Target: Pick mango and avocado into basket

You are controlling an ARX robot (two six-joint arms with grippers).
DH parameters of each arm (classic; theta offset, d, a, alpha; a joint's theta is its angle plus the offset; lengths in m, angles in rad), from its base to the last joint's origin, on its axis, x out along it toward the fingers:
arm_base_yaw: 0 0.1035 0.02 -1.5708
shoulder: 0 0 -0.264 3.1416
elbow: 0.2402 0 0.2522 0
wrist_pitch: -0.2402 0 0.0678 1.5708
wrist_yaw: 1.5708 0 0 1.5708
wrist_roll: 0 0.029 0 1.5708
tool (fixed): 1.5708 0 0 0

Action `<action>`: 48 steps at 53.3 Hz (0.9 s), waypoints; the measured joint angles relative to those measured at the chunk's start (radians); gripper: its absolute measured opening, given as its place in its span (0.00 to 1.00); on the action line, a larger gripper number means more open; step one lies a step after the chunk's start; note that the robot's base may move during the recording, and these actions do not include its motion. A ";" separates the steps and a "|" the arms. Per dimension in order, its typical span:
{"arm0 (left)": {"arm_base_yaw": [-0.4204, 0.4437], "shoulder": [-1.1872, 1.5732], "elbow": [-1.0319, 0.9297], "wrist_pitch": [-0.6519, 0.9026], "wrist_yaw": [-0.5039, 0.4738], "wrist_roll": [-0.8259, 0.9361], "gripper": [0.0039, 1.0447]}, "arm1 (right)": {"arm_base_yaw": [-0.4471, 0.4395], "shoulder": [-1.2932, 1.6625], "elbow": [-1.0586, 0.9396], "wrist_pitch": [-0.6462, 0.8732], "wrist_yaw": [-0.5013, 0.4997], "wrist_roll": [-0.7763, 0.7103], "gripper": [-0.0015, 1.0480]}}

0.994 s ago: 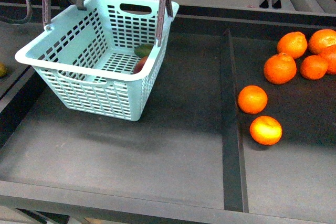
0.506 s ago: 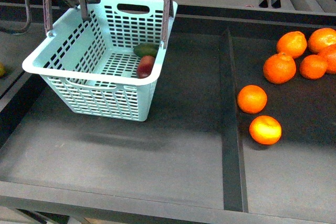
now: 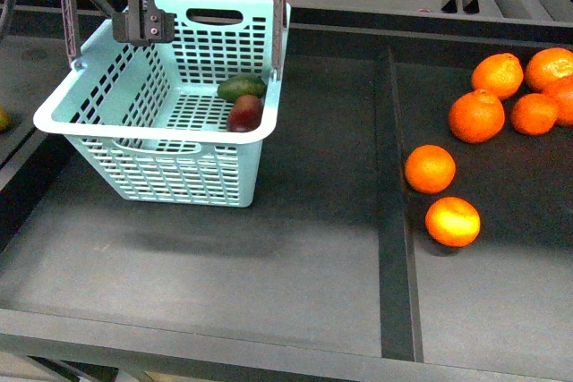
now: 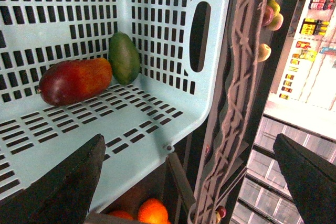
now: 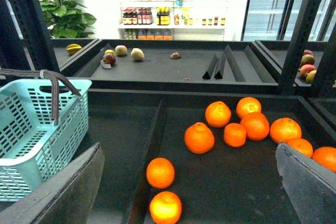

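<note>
While my big teal basket [image 3: 157, 145] sits on the dark shelf tray [image 3: 295, 248], I can see both fruits lying inside it. So I think the picking is done, and the step in hand is letting go and backing off. My left pincer [image 3: 143, 26] hangs just over the basket's far left rim, by the brown handle [image 3: 276, 15]. In the left wrist view its two dark fingers [image 4: 63, 182] are spread wide, with nothing between them. My right pincer is spread too, well away in front of the oranges [image 5: 199, 137], and it holds nothing.

The red mango [image 4: 75, 81] lies on the basket floor. The green avocado [image 4: 124, 57] lies beside it, touching its end.

Next I should lift my left arm straight up, so I don't bump the handle or tip the basket.
</note>
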 joint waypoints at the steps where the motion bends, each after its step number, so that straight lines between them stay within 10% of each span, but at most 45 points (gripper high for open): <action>1: -0.002 -0.007 -0.009 0.003 0.001 0.005 0.93 | 0.000 0.000 0.000 0.000 0.000 0.000 0.93; 13: 0.007 -0.304 -0.356 0.087 0.010 0.118 0.93 | 0.000 0.000 0.000 0.000 0.000 0.000 0.93; 39: 0.330 -1.009 -0.716 -0.010 -0.017 0.683 0.93 | 0.000 0.000 0.000 0.000 0.000 0.000 0.93; 43: 0.356 -1.064 -0.873 0.324 0.262 1.025 0.77 | 0.000 0.000 0.000 0.000 0.000 0.000 0.93; 48: 0.337 -1.106 -1.026 0.532 0.338 1.343 0.62 | 0.000 0.000 0.000 0.000 0.000 0.000 0.93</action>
